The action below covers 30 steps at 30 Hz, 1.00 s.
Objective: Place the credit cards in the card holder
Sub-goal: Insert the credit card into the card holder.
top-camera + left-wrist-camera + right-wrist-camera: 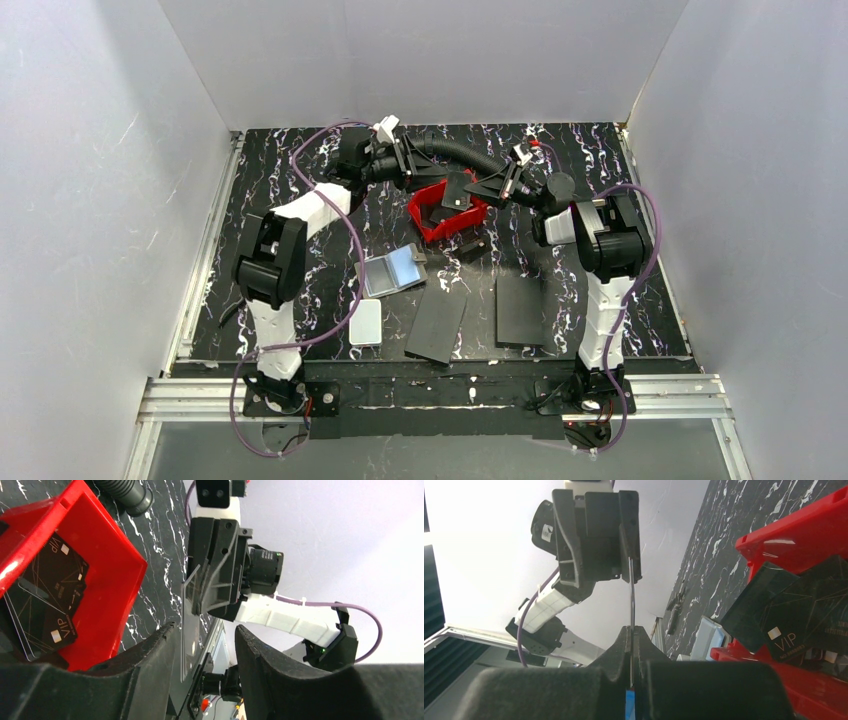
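Over the red tray (pixel 425 228) at the far middle of the desk (pixel 600 150), one credit card (pixel 456 192) hangs; the card holder (pixel 392 270) lies open nearer, leftward. Left wrist: left claw (pixel 205 627) gapes around its edge. Right wrist: right claw (pixel 631 630) pinches it straight. I judge it thin, springy and slick, so I'd grip the flat faces.

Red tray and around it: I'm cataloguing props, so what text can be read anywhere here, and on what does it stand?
"VIP": upper black card in the tray, left wrist view.
"VIP": lower black card, same view.
"VIP": black card, right wrist view.
Fine print on these cards: too small to read.
White sticker, right wrist view: blurred.
Top view: nothing legible.
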Motion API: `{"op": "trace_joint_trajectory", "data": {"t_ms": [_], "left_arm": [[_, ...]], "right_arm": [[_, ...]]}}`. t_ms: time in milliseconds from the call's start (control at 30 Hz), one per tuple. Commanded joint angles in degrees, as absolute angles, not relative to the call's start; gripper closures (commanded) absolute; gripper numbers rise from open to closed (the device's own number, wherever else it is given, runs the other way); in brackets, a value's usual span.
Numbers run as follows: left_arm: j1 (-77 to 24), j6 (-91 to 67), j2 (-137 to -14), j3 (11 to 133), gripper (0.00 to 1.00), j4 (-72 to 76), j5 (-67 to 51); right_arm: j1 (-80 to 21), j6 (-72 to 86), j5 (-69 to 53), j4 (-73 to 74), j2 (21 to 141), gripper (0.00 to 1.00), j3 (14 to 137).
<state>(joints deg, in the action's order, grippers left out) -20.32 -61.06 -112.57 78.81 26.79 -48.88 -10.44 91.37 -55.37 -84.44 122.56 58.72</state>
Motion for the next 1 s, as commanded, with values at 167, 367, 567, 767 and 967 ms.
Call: {"op": "trace_joint_trajectory", "data": {"t_ms": [167,367,567,767,967], "left_arm": [[-21.07,-60.52,-118.4,86.38,0.66,25.07,-49.8],[-21.08,-56.94,-118.6,87.69,0.69,21.84,-48.71],[-21.1,-54.07,-118.87,89.71,0.72,18.09,-48.17],[-21.1,-50.79,-117.77,90.55,0.8,14.87,-48.16],[-21.33,-50.2,-117.6,90.68,0.81,14.06,-48.01]], "right_arm": [[-11.85,93.98,-56.8,-92.76,123.86,0.99,62.39],[-12.04,94.1,-56.91,-92.81,124.36,0.99,62.41],[-12.13,93.93,-56.73,-92.72,124.69,0.99,61.88],[-12.13,93.84,-56.27,-92.31,124.85,0.99,61.79],[-12.64,93.6,-56.4,-91.7,124.98,0.99,62.49]]}}
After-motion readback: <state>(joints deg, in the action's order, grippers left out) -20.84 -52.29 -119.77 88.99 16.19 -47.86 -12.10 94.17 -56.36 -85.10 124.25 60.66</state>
